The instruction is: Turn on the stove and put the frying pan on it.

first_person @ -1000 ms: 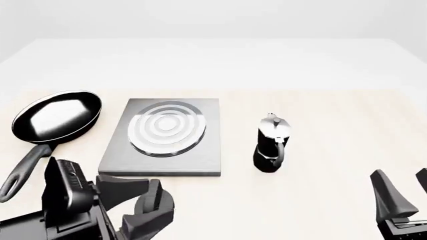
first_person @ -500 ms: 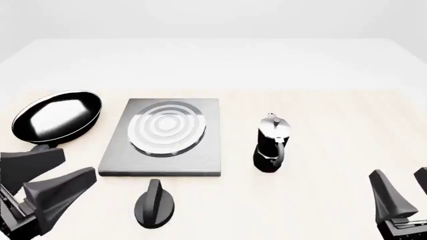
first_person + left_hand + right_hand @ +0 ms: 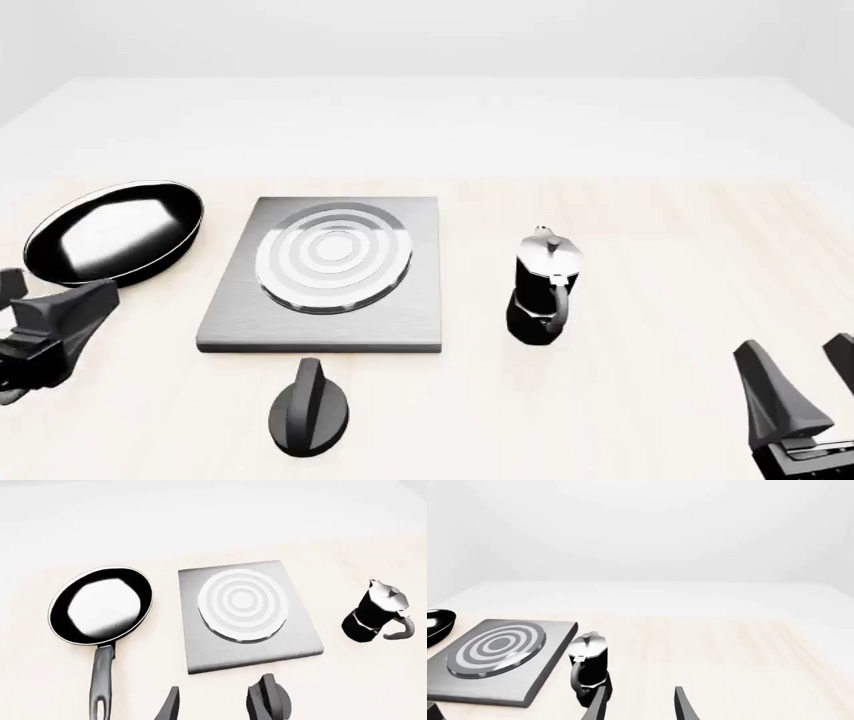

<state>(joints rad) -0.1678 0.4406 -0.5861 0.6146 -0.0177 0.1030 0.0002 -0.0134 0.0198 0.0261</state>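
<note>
Grey brushed metal made up the flat square stove (image 3: 324, 288), its concentric silver rings glinting, near the table's (image 3: 667, 250) middle. Just left of it lay the round, shallow frying pan (image 3: 115, 232), glossy black inside, handle pointing toward the arms. Over that handle the left gripper (image 3: 47, 320) hung with fingers spread, holding nothing. A black oval knob (image 3: 310, 410) with a ridge sat just before the stove; a faceted black moka pot (image 3: 545, 288) stood to the right. The right gripper (image 3: 801, 385) hovered apart, fingers parted and empty.
</note>
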